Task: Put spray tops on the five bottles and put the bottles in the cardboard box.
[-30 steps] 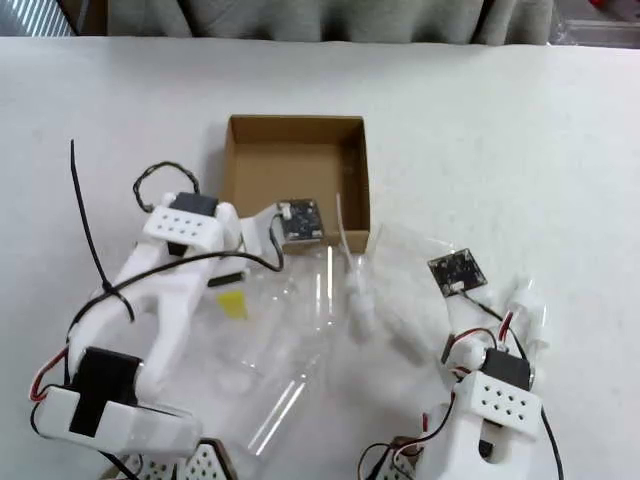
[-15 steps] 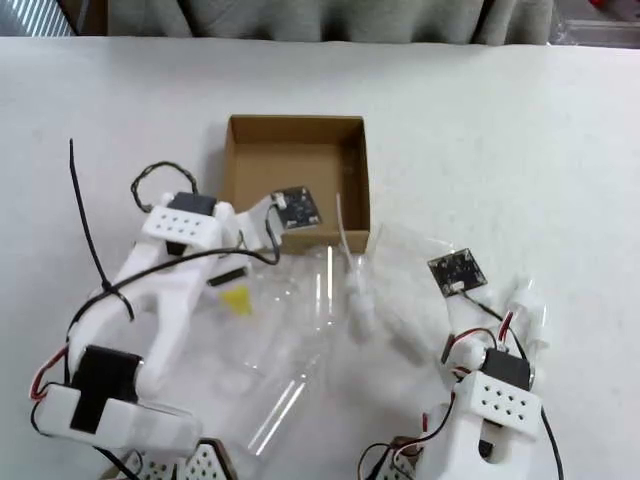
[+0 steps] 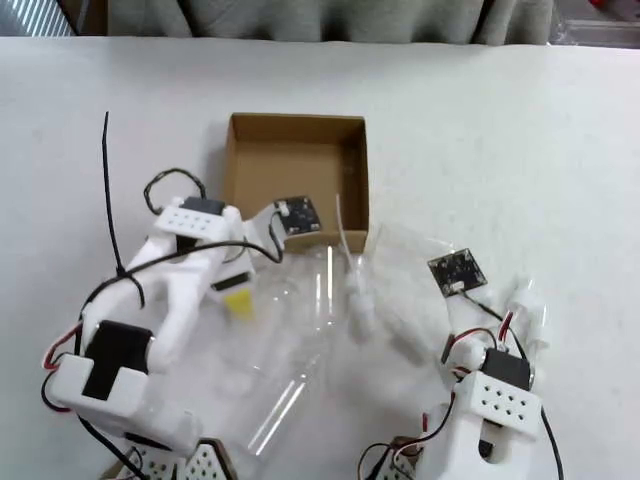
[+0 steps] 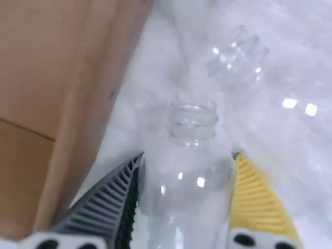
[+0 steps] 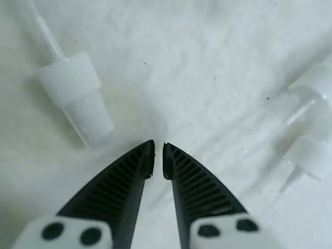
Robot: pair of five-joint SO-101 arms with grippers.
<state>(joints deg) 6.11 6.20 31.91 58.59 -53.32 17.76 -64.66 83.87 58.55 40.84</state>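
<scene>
The left gripper (image 4: 187, 158) has its jaws clamped on the shoulders of a clear bottle (image 4: 193, 122). The bottle's neck is uncapped, and it lies on the bench (image 3: 500, 130) just beside the outer wall of the cardboard box (image 4: 62, 78). Farther from the box, the right gripper (image 5: 158, 155) hangs low over the bench with its jaws together on nothing. It sits between a white spray top (image 5: 75, 88) and a second spray top (image 5: 311, 119).

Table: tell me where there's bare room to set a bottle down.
Free: the wide table strip behind the cardboard box, and the stretch beside the box on the right arm's side. The box floor is bare too. Crowded: in front of the box between the arms, with clear bottles, one in the left gripper, and spray tops.
</scene>
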